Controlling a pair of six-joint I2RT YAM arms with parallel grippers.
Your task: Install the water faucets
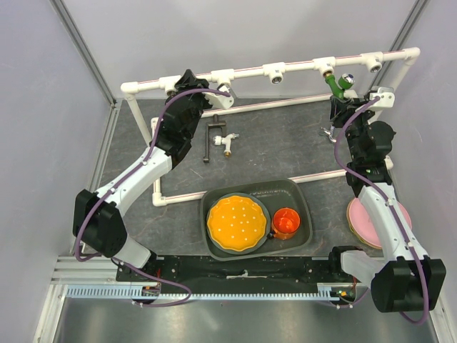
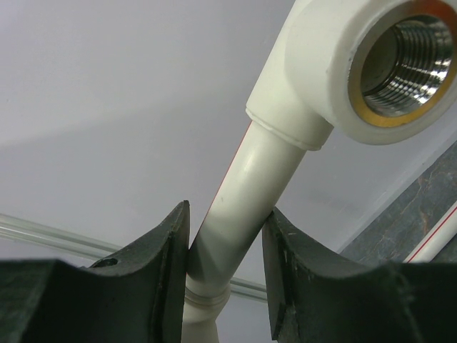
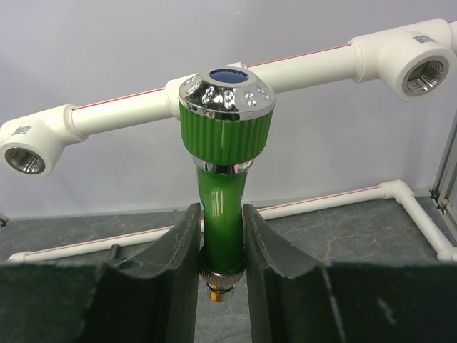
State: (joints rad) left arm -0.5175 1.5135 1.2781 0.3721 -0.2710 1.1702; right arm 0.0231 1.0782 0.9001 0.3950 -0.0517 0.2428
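Gripping green faucet (image 3: 225,136) by its stem, right tool (image 3: 222,211), left tool (image 2: 228,214) clamped on white pipe (image 2: 246,171)

Four faucets: the green faucet (image 1: 337,84) and the tiny silvery faucet (image 1: 327,133), both toward 2 o'clock, and the black-handled faucet (image 1: 218,139) and a white one near 12 o'clock. One white pipe frame (image 1: 300,67). One grey tray (image 1: 300,196) at 6 o'clock holds one orange plate (image 1: 238,223) on a dark round plate or pan, and one orange cup (image 1: 286,223). One pink plate (image 1: 359,218) lies at 4 o'clock.

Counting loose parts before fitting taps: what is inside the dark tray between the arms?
The tray holds an orange plate on a dark round plate or pan, and an orange cup. Nothing else shows in it; anything under the plate or cup is hidden.
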